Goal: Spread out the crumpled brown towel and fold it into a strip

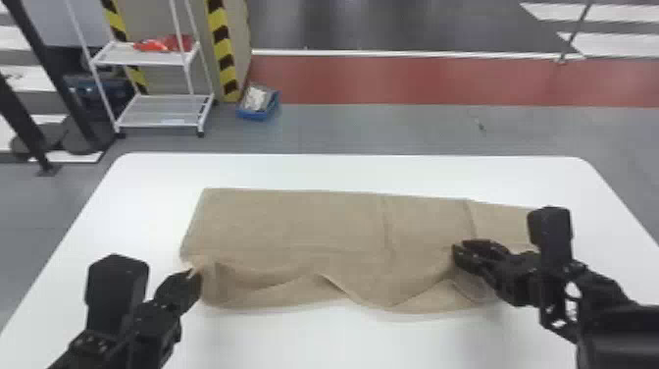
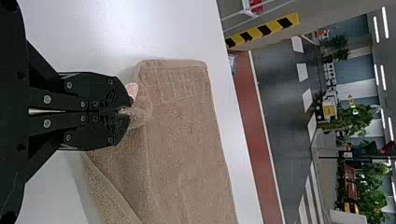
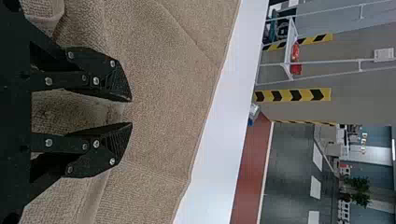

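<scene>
You're looking at the brown towel (image 1: 294,221) lying on the white table (image 1: 343,171), running wide from left to right as a long, uneven band. Its far edge is lying fairly straight; its near edge is bunching in loose waves, with layers showing under the raised folds. Its right end is passing partly behind your right arm.

Your left end effector (image 1: 194,276) is clenching the towel at its near left corner, fingers together. A small pink tag (image 2: 132,89) is sticking out right beside those fingertips.

Your right end effector (image 1: 457,251) is sitting at the near part of the towel, toward its right end. It's released, fingers parted, with cloth showing through the gap. You can't tell whether the fingers are touching it.

Beyond the table, a white rack (image 1: 162,110) is standing on the floor, a blue bin (image 1: 255,116) near it.
</scene>
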